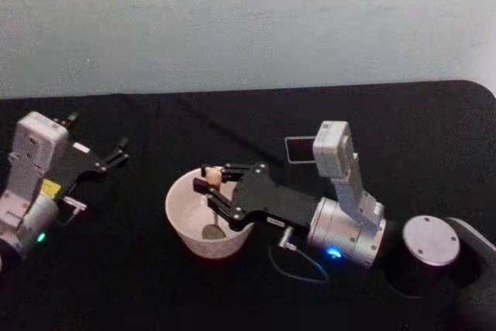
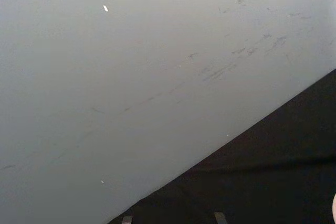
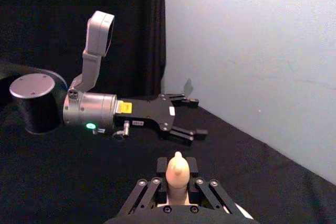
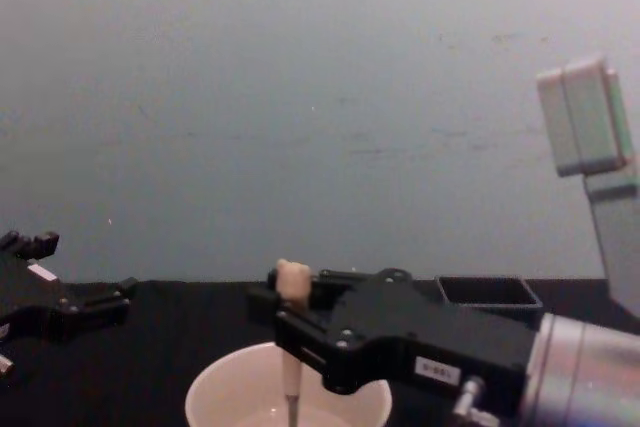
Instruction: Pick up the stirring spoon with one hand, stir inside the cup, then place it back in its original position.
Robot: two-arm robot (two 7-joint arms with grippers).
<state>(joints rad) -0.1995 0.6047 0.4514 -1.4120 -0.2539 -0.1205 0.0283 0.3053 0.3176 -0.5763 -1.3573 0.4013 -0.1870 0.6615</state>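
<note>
- My left gripper rests low over the table at the far left, well apart from the cup. Its jaws are spread wide with nothing between them.
- The cup stands upright on the table, just left of centre, between my two grippers.
- The spoon stands nearly upright in the cup. Its metal bowl is down inside, near the bottom, and its bear-head top rises above the rim. I cannot tell whether the bowl touches the bottom.
- My right gripper reaches in from the right, over the cup's near-right rim. Its jaws are closed on the spoon's beige handle, just below the bear head.
- The holder stands behind my right gripper, to the cup's right and farther back, apart from the cup.
</note>
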